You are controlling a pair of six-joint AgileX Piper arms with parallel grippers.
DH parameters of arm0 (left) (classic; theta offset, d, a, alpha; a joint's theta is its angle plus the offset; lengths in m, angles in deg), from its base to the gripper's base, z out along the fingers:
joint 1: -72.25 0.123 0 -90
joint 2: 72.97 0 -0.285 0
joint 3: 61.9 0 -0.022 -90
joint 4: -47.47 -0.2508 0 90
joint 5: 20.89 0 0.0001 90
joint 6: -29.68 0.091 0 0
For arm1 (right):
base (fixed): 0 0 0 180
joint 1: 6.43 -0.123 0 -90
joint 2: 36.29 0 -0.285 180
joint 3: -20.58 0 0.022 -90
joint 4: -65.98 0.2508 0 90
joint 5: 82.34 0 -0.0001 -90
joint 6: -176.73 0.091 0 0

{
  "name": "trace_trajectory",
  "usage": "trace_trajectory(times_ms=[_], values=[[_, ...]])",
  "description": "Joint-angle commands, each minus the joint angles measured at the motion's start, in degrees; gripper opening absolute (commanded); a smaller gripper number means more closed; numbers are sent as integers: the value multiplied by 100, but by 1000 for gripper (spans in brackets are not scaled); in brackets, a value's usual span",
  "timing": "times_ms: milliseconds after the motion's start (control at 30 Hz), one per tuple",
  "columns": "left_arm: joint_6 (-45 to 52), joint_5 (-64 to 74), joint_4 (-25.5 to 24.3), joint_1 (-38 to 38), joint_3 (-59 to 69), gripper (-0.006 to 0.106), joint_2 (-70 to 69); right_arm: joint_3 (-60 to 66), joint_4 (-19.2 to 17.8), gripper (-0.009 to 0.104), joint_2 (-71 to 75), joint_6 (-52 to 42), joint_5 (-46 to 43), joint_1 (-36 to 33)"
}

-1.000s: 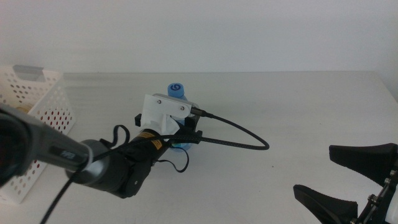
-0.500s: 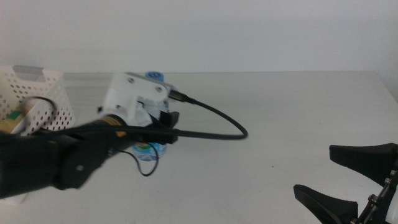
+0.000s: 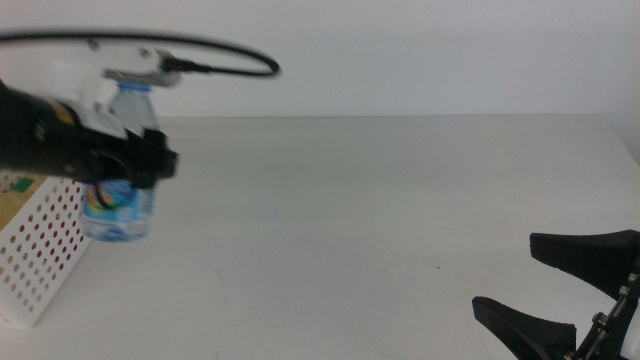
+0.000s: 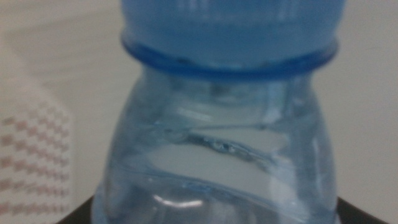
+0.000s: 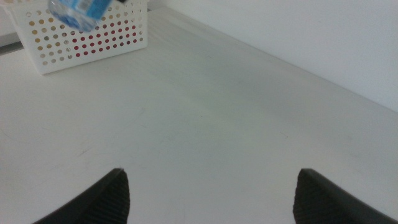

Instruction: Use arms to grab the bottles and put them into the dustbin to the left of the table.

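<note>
- The small clear plastic water bottle with a blue cap [image 3: 118,205] hangs upright in the air at about nine o'clock in the middle view, just beside the near corner of the bin and not yet over its opening.
- The left gripper [image 3: 140,165], black and blurred, is clamped around the bottle's upper body; its wrist view is filled by the ribbed blue cap and the rippled, glossy clear shoulder of the bottle [image 4: 217,155], with dark jaw edges at both lower corners.
- The white plastic rectangular basket with rows of round holes [image 3: 45,250] sits at the table's left edge, at about eight o'clock. Something yellowish and green shows inside it near its top, and red shows through the holes in the right wrist view [image 5: 93,40], so I judge other items are probably already binned, though none can be identified for sure.
- Progress, as a judgement: this bottle is lifted and carried most of the way; what is left is to bring it over the basket's rim and let go. No other bottle or can stands on the visible tabletop.
- The plain matte white-grey tabletop [image 3: 400,220] is flat and smooth.
- The right gripper [image 3: 560,290] waits at about four o'clock, well above the table, its two dark pointed jaws spread wide apart and holding nothing.
</note>
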Motion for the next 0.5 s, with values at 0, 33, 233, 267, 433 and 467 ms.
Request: trace_trajectory(times_ms=[0,33,233,267,433,467], values=[[113,176,29,321,-642,7,-109,-140,-37,69,15,-67,-389,-5],[128,384,29,476,-804,6,-43,-140,-37,69,15,-67,-389,-5],[541,1403,39,1242,-1719,1,469,-140,-37,69,15,-67,-389,-5],[628,1553,39,1329,-1840,1,543,-140,-37,69,15,-67,-389,-5],[934,2424,33,1888,-2573,-4,983,-140,-37,69,15,-67,-389,-5],[993,2587,33,2007,-2681,-4,1071,-140,-37,69,15,-67,-389,-5]])
